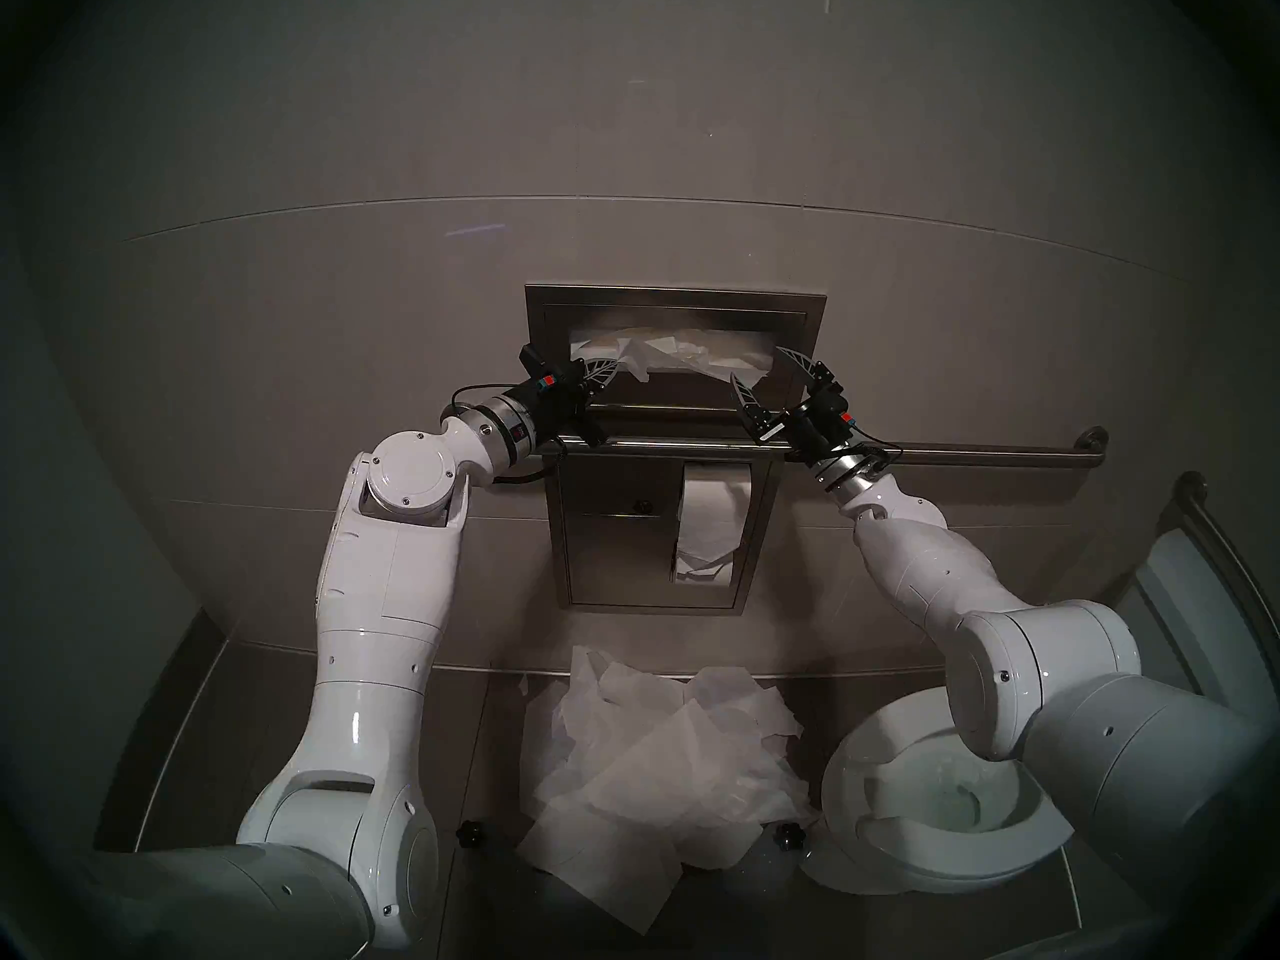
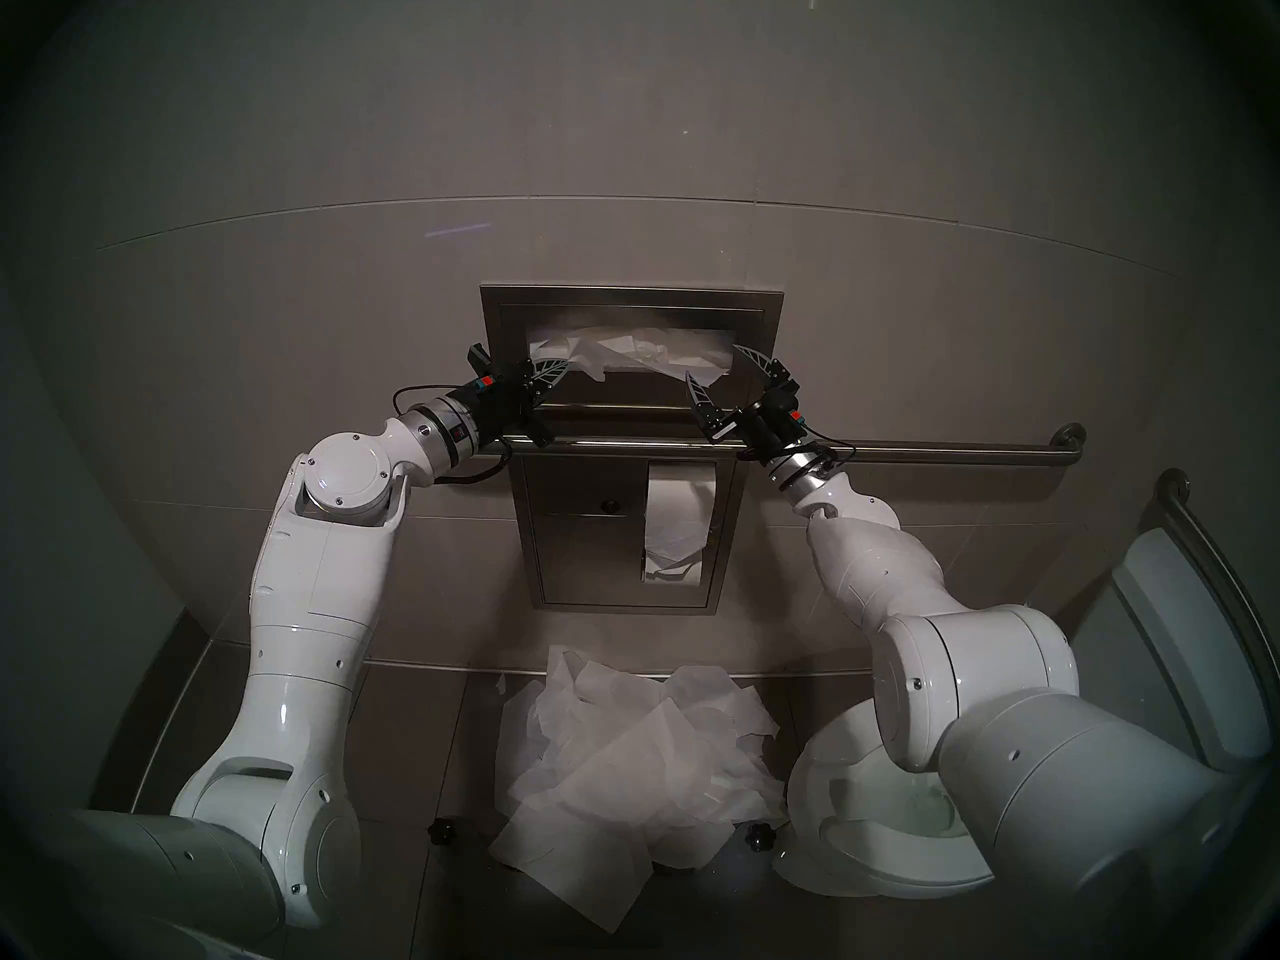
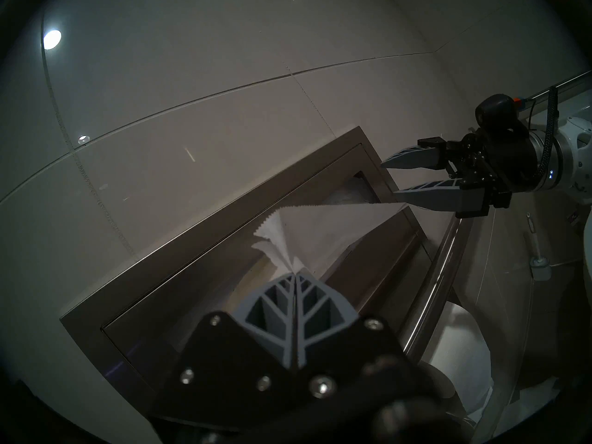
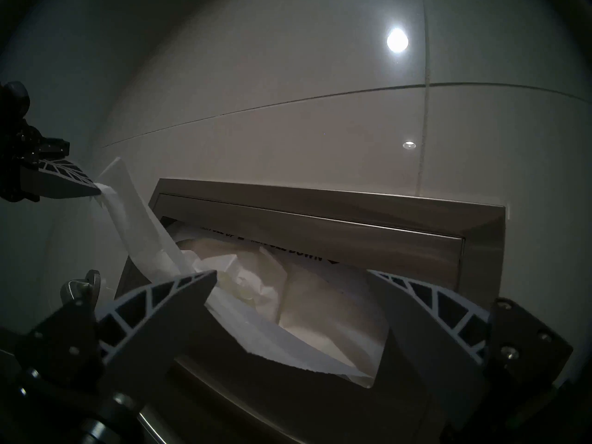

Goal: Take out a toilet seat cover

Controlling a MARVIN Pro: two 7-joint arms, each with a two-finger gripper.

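The toilet seat cover (image 1: 641, 361), a thin translucent white tissue sheet, hangs crumpled out of the slot of the recessed brushed-steel wall dispenser (image 1: 675, 299) in the head views; below the dispenser a heap of loose white paper sheets (image 1: 658, 764) litters the floor. The left wrist view shows the left gripper (image 3: 294, 275) clamped on the sheet's serrated corner just in front of the dispenser. In the right wrist view the right gripper (image 4: 291, 289) stands with jaws wide apart, straddling the sheet's right end at the slot. A one-sided pull could tear the tissue or drag out extra sheets
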